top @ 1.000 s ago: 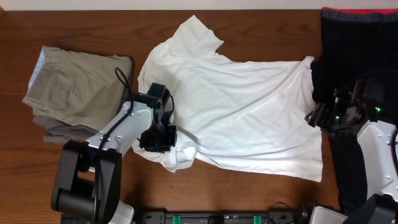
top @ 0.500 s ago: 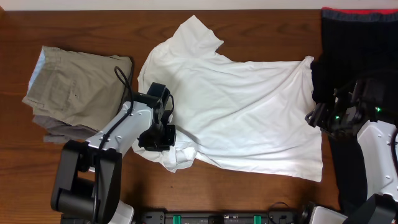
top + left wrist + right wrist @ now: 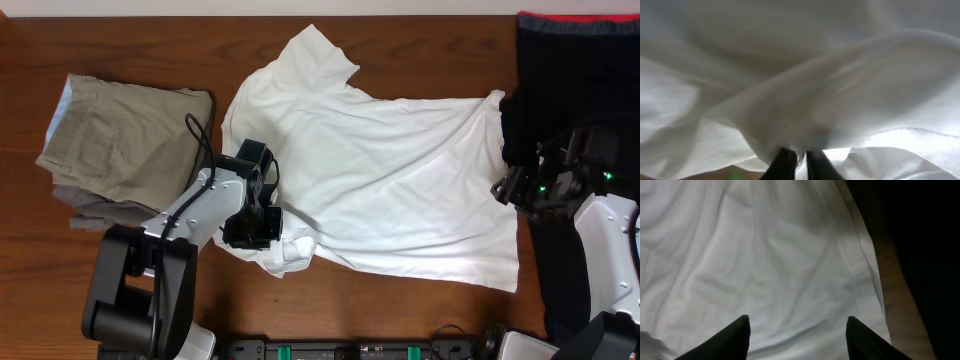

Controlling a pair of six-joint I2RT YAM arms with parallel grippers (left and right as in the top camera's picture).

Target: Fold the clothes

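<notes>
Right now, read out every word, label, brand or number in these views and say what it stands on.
No text can be read in any view.
On the white T-shirt: plain fabric, no print or label showing.
On the khaki trousers: no tag or lettering visible.
On the black garment with its red band: no text visible.

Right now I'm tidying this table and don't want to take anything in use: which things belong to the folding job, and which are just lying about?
In the job:
T-shirt, pinched by the left end effector
right end effector, open above it

Lying about:
trousers
black garment
</notes>
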